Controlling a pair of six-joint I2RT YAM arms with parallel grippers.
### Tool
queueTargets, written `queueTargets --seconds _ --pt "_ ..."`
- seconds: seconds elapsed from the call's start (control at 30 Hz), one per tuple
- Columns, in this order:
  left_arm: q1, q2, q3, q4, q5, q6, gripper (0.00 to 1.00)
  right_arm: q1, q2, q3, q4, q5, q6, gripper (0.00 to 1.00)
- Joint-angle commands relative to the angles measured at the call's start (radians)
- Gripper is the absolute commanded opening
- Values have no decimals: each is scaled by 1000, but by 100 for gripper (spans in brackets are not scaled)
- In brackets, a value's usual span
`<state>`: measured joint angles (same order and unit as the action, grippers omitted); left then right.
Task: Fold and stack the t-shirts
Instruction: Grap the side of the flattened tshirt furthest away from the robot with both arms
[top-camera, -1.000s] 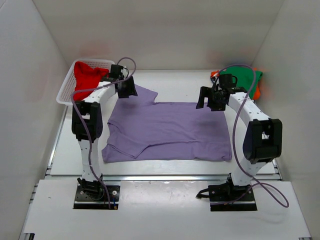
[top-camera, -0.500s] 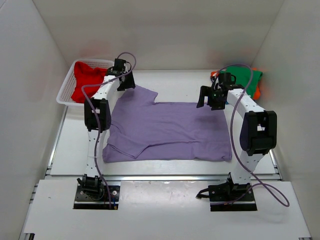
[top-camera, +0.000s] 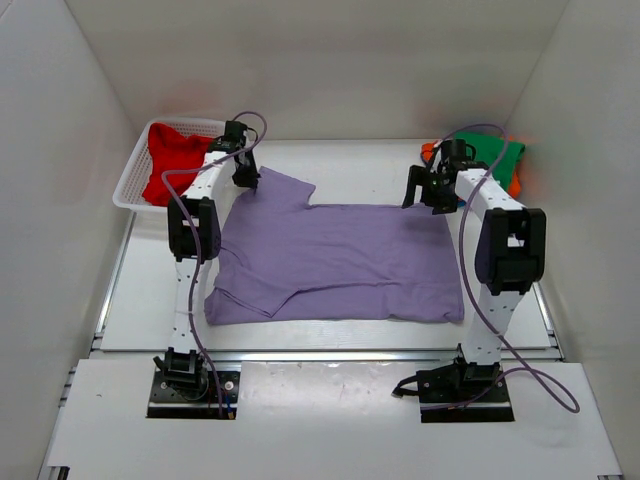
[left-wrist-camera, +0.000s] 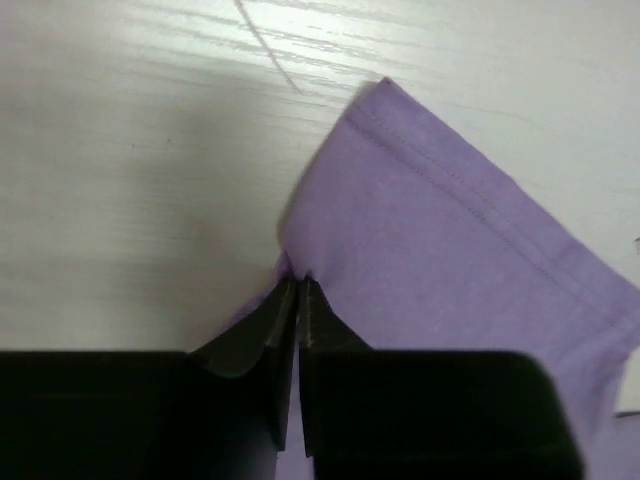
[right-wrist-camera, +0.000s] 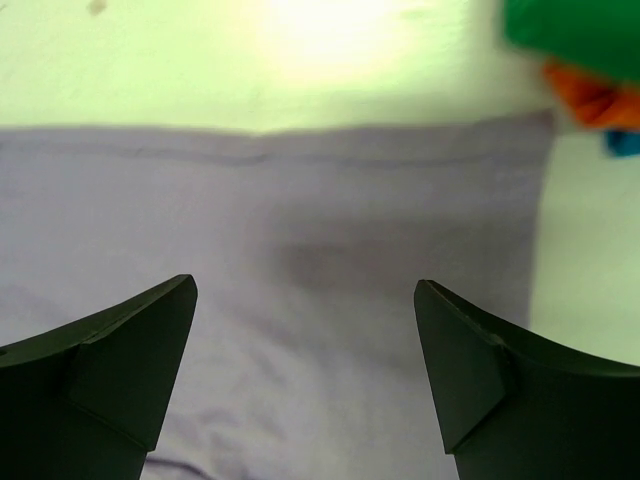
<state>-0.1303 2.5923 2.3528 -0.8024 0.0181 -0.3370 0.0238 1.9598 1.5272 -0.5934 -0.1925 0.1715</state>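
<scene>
Two things flank the work area. A white mesh basket (top-camera: 128, 188) sits at the far-left of the table (top-camera: 360, 165) w/ a red tee (top-camera: 172, 165) bunched inside. At far-right is a heap where a green tee (top-camera: 492, 155) lies over an orange tee (top-camera: 516, 183). The right wrist view also shows a blue sliver (right-wrist-camera: 626, 143) beside the orange, prob. another tee but too blurred to be sure. In the top view the left arm's links cover part of the spread shirt's left edge.

The lavender tee (top-camera: 340, 260) lies flat mid-table, sleeves to the left, hem to the right. The left gripper (left-wrist-camera: 298, 300) is down at the far-left sleeve, jaws pressed together w/ the sleeve's edge puckered at the tips. The right gripper (right-wrist-camera: 305, 290) hangs over the tee's far-right corner, jaws spread wide and clear of the cloth, w/ the green heap just beyond.

Count: 5 tees (1 lavender, 1 red, 1 green, 1 orange, 1 blue if it is one), 1 basket, 2 grippers.
</scene>
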Motion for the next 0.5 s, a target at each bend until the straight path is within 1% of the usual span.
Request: queueTargets --seconds 0.0,0.03,0.2,0.33,0.37,0.4,0.43,0.47 --pt "15 22 25 -101 57 -10 10 -22 77 114 3 74 33 88" --pt "18 35 28 -110 66 -10 0 -45 115 157 -9 90 33 88" --pt "21 63 76 -147 88 -2 0 -42 235 296 -94 160 43 88" --pt "21 55 63 -136 85 7 0 -30 327 404 -160 189 49 89" --pt "17 46 47 -133 86 9 0 -28 343 412 -186 224 55 89" --pt "21 46 40 -130 82 12 0 -31 367 442 -212 222 57 85" --pt "21 43 43 -124 85 16 0 -6 388 462 -220 223 48 83" --pt "15 43 36 -124 86 15 0 -1 410 474 -230 229 54 76"
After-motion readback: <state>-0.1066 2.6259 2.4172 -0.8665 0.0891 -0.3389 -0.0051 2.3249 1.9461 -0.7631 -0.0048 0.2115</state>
